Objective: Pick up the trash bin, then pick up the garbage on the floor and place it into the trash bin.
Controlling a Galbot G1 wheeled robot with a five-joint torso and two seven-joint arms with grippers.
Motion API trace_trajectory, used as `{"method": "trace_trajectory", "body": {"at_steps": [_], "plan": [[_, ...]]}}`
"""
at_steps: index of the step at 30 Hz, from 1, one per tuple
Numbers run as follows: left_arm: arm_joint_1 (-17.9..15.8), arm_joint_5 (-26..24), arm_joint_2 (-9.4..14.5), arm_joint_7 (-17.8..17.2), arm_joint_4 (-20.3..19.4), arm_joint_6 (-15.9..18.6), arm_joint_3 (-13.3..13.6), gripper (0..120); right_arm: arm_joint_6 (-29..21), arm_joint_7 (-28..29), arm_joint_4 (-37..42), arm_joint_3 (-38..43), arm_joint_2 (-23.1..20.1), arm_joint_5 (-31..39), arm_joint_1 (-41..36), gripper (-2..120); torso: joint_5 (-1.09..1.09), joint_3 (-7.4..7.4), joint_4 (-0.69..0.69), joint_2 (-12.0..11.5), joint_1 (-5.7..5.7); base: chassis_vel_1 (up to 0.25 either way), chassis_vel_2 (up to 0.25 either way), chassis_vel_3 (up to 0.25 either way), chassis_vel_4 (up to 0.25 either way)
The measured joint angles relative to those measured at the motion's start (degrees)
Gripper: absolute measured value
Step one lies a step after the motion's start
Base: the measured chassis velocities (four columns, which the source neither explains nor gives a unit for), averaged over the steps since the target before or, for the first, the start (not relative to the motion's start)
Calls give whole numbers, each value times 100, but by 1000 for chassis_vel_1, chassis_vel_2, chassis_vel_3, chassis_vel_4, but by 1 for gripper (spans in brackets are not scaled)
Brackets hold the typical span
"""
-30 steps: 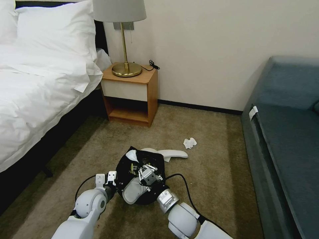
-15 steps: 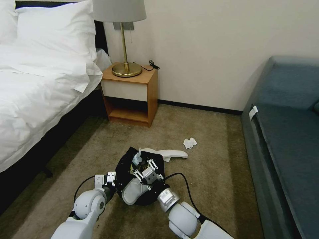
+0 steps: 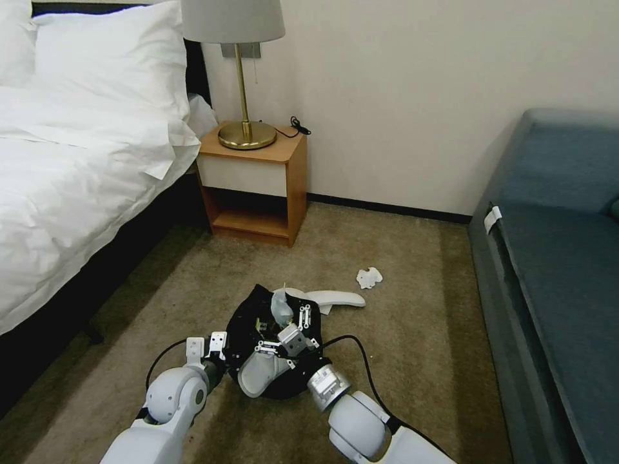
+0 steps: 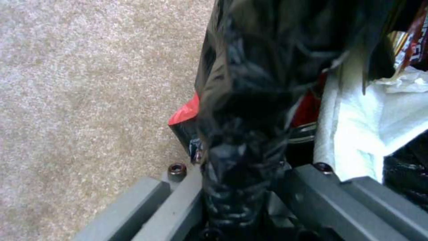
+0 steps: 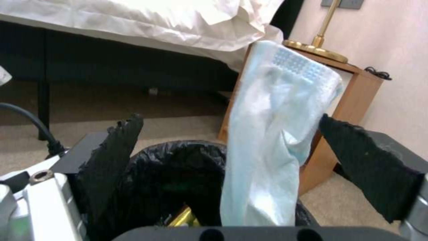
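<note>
The trash bin (image 3: 248,322), lined with a crinkly black bag, is held just above the carpet in front of me. My left gripper (image 3: 207,347) is shut on the bag-covered rim (image 4: 243,157). My right gripper (image 3: 284,330) hovers over the bin's mouth, open. A pale slipper (image 5: 276,134) stands upright in the bin (image 5: 178,167) between its black pads (image 5: 111,157) and touches neither. A white slipper (image 3: 259,374) sticks out over the near rim. Inside are a red packet (image 4: 185,112) and white tissue (image 4: 370,130). On the floor lie a white slipper (image 3: 336,298) and a crumpled tissue (image 3: 369,278).
A bed (image 3: 71,193) with white linen stands to the left. A wooden nightstand (image 3: 255,187) with a brass lamp (image 3: 245,132) is against the far wall. A blue-grey sofa (image 3: 561,270) runs along the right. A black cable (image 3: 361,361) trails from my right arm.
My right gripper's fingers have spread apart over the bin. The pale slipper has shifted to the right and now stands upright over the mouth. The left gripper and bin have stayed put.
</note>
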Motion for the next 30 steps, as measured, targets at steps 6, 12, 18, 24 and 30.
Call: {"method": "trace_trajectory", "body": {"at_steps": [6, 12, 18, 24, 30], "plan": [[-15, -10, -25, -13, -21, 0, 5, 0, 32, -38, -84, -41, -17, -38, -3, 100, 0, 0, 0, 0, 0, 0, 0, 0, 0], [-14, -12, -57, -26, -64, 0, 11, 0, -41, 30, -258, -224, -8, 3, 13, 100, 0, 0, -1, 0, 0, 0, 0, 0, 0], [-19, -10, -73, -25, -70, 0, 10, 0, -133, 64, -303, -328, 2, -58, 104, 100, 0, 0, 0, 0, 0, 0, 0, 0, 0], [-32, -2, -92, -12, -69, 0, 2, 0, -233, 126, -441, -627, -88, -134, 262, 100, 0, 0, -1, 0, -1, 0, 0, 0, 0], [-9, -2, -88, 1, -73, -4, -8, 0, -200, 135, -567, -627, -68, -214, 264, 100, 0, 0, -1, 0, -1, 0, 0, 0, 0]]}}
